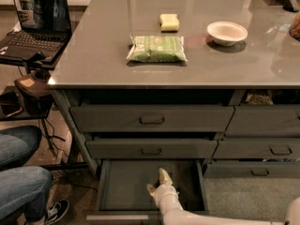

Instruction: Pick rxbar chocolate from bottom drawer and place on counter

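Rxbar chocolate cannot be made out on the dark floor of the bottom drawer [122, 191], which stands pulled open. Your claw [158, 183] sits inside it, its two pale fingers [165, 176] spread. Your arm [187, 215] reaches in from the lower right. Above the claw, the grey surface [93, 55] carries a green packet [157, 48], a yellow block [169, 22] behind it and a white bowl [227, 33] further right. Up and left of the claw stands a laptop [35, 22]; directly left are knees in jeans [18, 172].
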Controlling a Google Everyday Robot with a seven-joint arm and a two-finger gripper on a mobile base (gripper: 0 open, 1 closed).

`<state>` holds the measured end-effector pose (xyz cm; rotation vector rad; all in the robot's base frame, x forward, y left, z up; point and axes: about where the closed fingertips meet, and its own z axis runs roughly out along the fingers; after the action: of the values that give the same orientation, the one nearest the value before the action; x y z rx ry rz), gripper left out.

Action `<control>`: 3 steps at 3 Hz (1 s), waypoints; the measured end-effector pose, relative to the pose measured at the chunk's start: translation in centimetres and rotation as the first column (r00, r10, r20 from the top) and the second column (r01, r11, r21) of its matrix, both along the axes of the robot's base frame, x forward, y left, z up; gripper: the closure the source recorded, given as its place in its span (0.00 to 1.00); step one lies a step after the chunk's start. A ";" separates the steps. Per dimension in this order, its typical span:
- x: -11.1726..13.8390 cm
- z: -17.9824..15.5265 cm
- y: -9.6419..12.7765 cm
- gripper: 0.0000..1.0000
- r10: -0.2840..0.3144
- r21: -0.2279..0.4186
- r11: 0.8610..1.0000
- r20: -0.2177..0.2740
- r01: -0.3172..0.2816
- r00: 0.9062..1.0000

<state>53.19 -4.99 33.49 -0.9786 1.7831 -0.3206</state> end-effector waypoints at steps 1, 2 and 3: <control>0.0 0.0 0.0 0.00 0.000 0.000 1.000 0.000 0.000 1.000; 0.6 0.0 -0.6 0.00 -0.010 -0.020 1.000 -0.038 0.009 0.999; 3.6 0.6 -2.5 0.00 -0.004 -0.101 0.995 -0.098 -0.006 0.995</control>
<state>56.81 -7.49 34.10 -1.0831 1.8700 -0.3709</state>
